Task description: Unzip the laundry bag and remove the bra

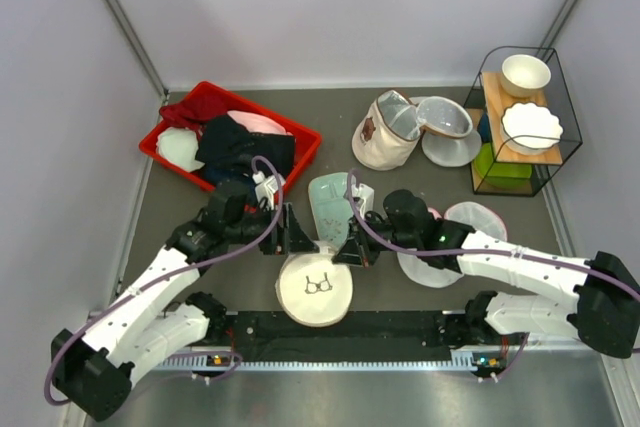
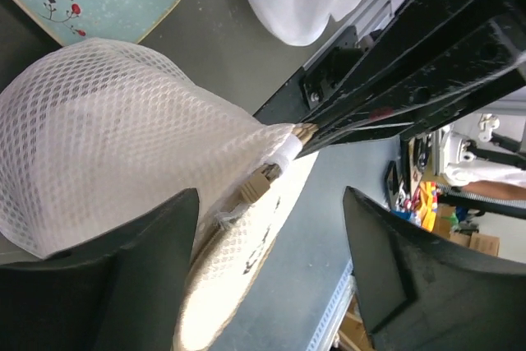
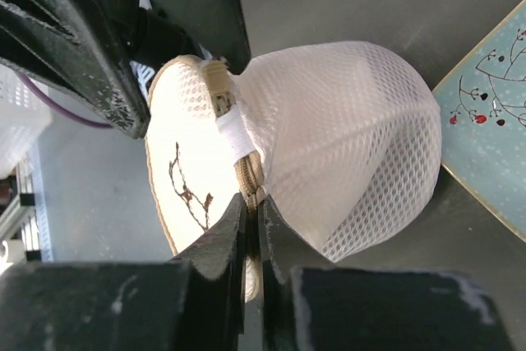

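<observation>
Where the top camera looks straight down, the laundry bag is held up above the table close to its near edge. Its round face with the black bra icon is turned up, and it sits just in front of a teal tray. The left pincer sits at the bag's far rim and the right pincer close beside it. From that height the fingers are too small and dark to read.

The left wrist view settles the first. The left fingers stand wide apart with the bag's seam edge between them. One is clear of the bag; the other overlaps the mesh, and contact cannot be told. This view shows a tan zip slider just beside a white tab. On the tab's other side, the right pincer's tips meet on the tan zip line.

The right wrist view confirms that grip from behind: its fingers are pressed together with the zip seam pinched between them. Both wrist views show the bag's domed white mesh side.

Only the top view takes in a red bin of dark and pink clothes at far left and a wire rack with white bowls at far right.
</observation>
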`<action>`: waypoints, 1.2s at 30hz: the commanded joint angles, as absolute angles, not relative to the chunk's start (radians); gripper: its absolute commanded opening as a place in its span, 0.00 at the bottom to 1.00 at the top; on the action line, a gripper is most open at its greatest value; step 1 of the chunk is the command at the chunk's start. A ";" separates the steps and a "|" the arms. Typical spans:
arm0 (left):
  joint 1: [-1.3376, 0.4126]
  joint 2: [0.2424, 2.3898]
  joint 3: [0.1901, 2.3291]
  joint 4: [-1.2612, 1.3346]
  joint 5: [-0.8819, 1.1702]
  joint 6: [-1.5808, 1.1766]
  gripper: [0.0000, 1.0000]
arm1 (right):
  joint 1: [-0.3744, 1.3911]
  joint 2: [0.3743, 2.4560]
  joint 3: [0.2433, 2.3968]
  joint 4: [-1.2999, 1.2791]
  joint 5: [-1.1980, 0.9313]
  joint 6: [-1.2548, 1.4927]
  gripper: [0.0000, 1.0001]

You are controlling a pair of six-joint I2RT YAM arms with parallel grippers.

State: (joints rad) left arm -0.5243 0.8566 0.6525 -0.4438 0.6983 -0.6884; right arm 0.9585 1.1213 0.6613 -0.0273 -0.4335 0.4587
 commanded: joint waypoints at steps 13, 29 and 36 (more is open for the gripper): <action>-0.522 0.850 0.735 -0.446 0.640 -0.706 0.50 | 0.969 1.115 0.658 0.055 -0.428 0.431 0.00; -0.522 0.736 0.792 -0.496 0.536 -0.751 0.68 | 0.969 1.118 0.647 0.061 -0.413 0.446 0.00; -0.522 0.782 0.686 -0.376 0.589 -0.865 0.67 | 0.969 1.138 0.653 0.060 -0.420 0.446 0.00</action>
